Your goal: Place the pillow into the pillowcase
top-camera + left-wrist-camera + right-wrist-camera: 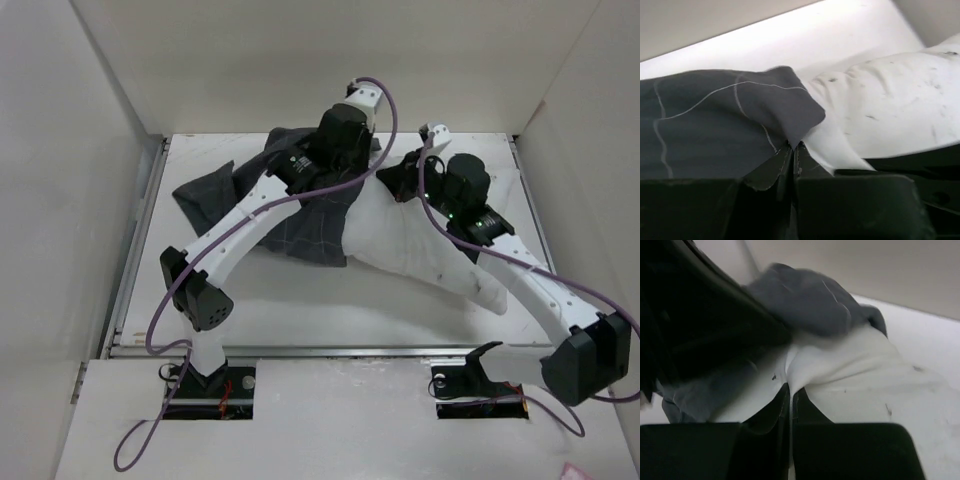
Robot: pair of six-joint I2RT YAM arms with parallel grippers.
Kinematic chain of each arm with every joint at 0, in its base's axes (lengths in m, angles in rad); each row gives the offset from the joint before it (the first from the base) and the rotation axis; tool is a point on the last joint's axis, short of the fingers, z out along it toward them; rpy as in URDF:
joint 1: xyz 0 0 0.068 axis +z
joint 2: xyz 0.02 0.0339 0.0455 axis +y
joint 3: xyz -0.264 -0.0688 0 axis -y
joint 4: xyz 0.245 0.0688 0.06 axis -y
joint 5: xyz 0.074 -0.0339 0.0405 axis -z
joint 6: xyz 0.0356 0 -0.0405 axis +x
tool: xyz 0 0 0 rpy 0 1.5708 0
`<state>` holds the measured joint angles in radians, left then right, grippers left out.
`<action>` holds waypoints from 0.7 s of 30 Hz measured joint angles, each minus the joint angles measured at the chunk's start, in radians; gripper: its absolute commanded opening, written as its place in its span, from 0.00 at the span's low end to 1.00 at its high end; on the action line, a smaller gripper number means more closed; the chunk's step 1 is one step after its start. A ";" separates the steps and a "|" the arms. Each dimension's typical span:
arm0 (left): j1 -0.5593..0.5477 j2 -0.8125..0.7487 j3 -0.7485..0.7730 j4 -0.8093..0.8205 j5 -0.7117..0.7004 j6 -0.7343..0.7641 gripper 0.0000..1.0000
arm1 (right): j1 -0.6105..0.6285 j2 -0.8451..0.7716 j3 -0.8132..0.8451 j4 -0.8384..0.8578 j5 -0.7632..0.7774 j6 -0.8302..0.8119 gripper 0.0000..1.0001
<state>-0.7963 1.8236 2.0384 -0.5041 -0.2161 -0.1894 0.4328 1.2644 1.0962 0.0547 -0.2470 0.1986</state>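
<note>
left pincer (794, 152): pressed together, pinching a fold at the pillowcase (715, 125) edge.
right pincer (791, 395): pressed together, pinching white pillow (865, 370) fabric.
pillow: lying on the worktop (300, 310), centre-right.
pillowcase: crumpled at far centre-left, overlapping the pillow's left end.

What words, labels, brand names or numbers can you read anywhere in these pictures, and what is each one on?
No text can be read in any view.
Small white mark on the left arm: too small to read.
Pillow: only dark specks, no writing.
Pillowcase: only thin light grid lines, no label in view.
</note>
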 measured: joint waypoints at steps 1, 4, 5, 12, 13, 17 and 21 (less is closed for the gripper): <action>-0.024 -0.003 0.006 0.000 0.016 0.010 0.00 | 0.000 -0.024 -0.023 0.051 -0.016 0.020 0.00; -0.074 -0.010 0.006 0.001 0.076 0.034 0.00 | 0.001 -0.049 -0.116 0.232 -0.074 0.094 0.00; -0.079 -0.012 0.006 0.003 0.097 0.036 0.00 | 0.005 -0.044 -0.161 0.311 -0.079 0.126 0.00; -0.080 -0.040 -0.114 -0.007 0.206 -0.023 0.00 | 0.145 0.181 -0.458 0.820 0.204 0.293 0.00; -0.083 -0.046 -0.145 -0.009 0.224 -0.035 0.00 | 0.153 0.231 -0.465 0.864 0.250 0.314 0.00; -0.097 -0.051 -0.206 0.003 0.256 -0.063 0.00 | 0.166 0.354 -0.475 1.076 0.398 0.398 0.00; -0.110 -0.072 -0.244 0.027 0.248 -0.082 0.00 | 0.183 0.378 -0.484 1.168 0.489 0.439 0.06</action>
<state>-0.9066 1.7515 1.7947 -0.4774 0.0319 -0.2714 0.6155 1.6421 0.6125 1.2228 0.2424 0.6376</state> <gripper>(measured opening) 0.006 0.032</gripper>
